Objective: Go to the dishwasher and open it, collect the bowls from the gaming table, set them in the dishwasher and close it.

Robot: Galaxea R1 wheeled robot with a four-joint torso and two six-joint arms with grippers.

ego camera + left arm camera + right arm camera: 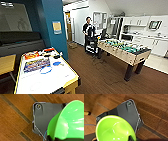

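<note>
At the right gripper (132,138), 1 green bowl (114,130)

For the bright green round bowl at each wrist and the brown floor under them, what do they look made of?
The green bowl at the left wrist looks like glossy moulded plastic: even saturated colour, thin flared rim, sharp white highlights. The lime-green bowl at the right wrist looks the same, with highlights inside. The brown floor looks like wood planks or wood-look laminate: streaked grain and dark seams, low sheen.
</note>
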